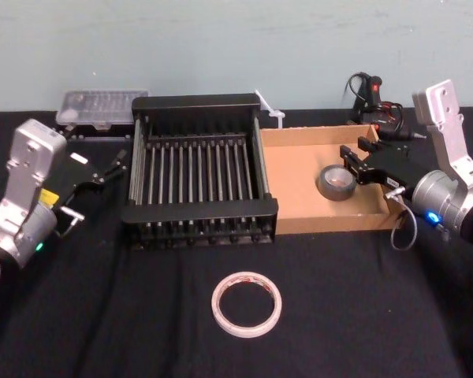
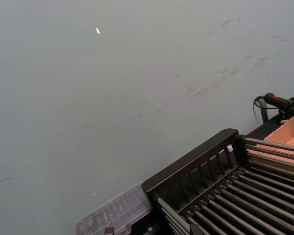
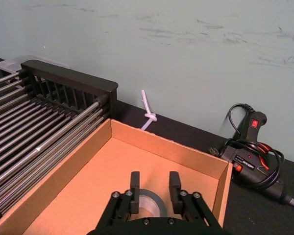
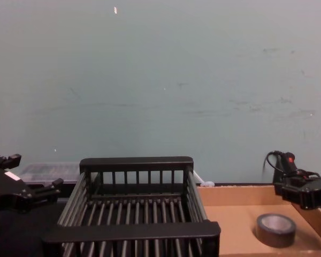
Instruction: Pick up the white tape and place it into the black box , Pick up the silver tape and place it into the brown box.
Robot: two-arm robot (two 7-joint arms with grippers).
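Head view, from the left: the left claw (image 1: 114, 167) is seen held above the black counter (image 1: 102, 315) just beside the left wall of the black box (image 1: 197, 169), its fingers spread apart with nothing between them. Behind it, near the wall, a clear plastic case (image 1: 102, 106) is seen lying on the counter. The black box is set at the middle of the counter, and nothing is seen on its slatted bottom. In front of the box, well apart from it, the white tape (image 1: 247, 304) lies flat on the counter, untouched by either claw. Against the right side of the black box the brown box (image 1: 299, 189) is placed, the two touching. Inside it, toward its right half, the silver tape (image 1: 337, 183) rests flat on the cardboard floor. The right claw (image 1: 355, 161) is held over the tray at the tape's far right side; in the right wrist view its fingers (image 3: 134, 182) are seen parted above the roll, gripping nothing. Behind the brown box, at the far right of the counter, a black glue gun (image 1: 370, 98) with a coiled cord is seen.
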